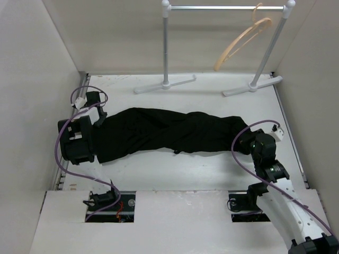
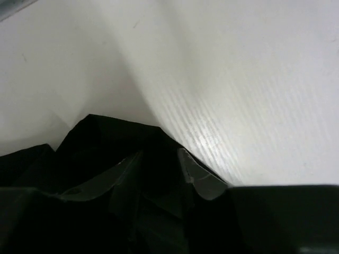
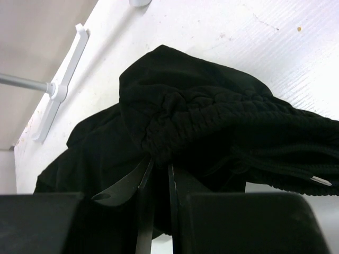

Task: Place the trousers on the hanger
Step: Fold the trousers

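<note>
Lying crumpled: black trousers | right claw clamped on them | left claw grip unclear

Finding plain black soft cloth trousers lying left to right across the middle of a flat white table, with the left gripper sitting at their left end and the right gripper at their right end, cloth lying between each one's fingers. Seeing a grey metal garment rail with white joints standing behind the trousers, its feet resting on the table's far part. Noting a slim curved tan wooden hanger hanging tilted from the rail near its right post, well apart from the trousers.
</note>
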